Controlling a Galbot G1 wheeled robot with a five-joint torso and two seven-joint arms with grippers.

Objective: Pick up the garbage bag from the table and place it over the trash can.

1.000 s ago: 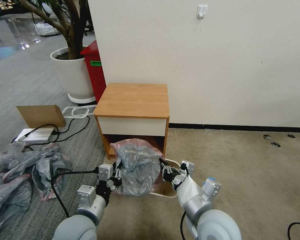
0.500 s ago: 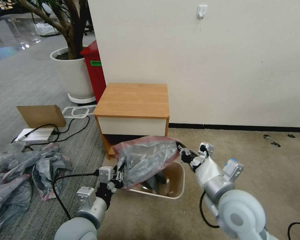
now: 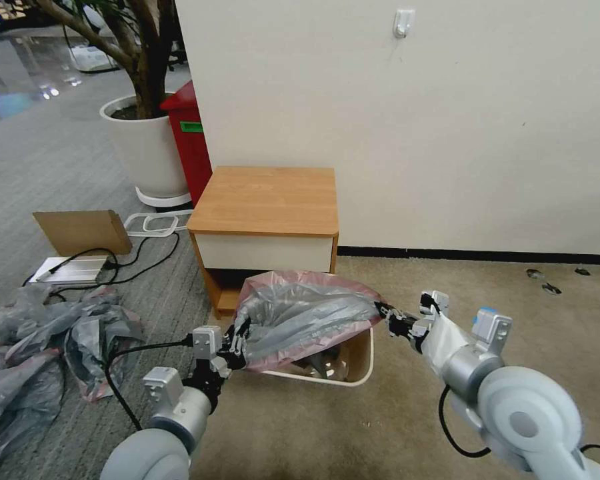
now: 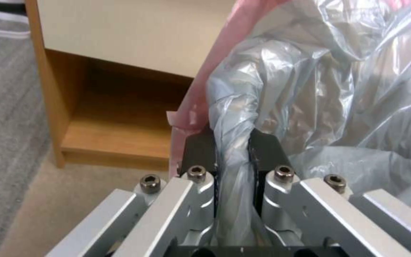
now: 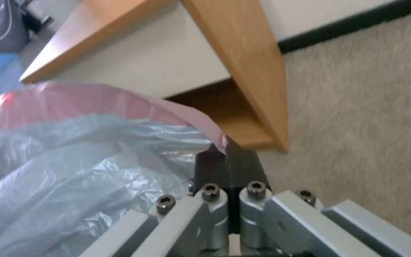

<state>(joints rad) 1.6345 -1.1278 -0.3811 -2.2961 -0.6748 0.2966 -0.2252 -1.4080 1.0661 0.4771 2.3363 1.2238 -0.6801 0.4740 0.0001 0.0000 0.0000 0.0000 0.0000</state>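
The grey garbage bag (image 3: 307,317) with its pink rim hangs stretched between my two grippers, just above the cream-white trash can (image 3: 359,373) on the carpet. My left gripper (image 3: 237,350) is shut on the bag's left edge; in the left wrist view the plastic (image 4: 282,89) is bunched between the black pads (image 4: 265,150). My right gripper (image 3: 385,312) is shut on the right rim, with the pink band (image 5: 186,114) pinched at its tips. The table (image 3: 267,200) stands just behind the bag, its top bare. Most of the can is hidden under the bag.
A heap of grey plastic sheeting (image 3: 40,353) lies on the floor at the left. A cardboard piece (image 3: 83,230), cables (image 3: 140,257), a white plant pot (image 3: 143,150) and a tall red bin (image 3: 190,140) stand left of the table. Open carpet lies to the right.
My right gripper has pulled the bag's rim to the right and away from the left one, spreading the bag wide. The can's right side has come into view beneath.
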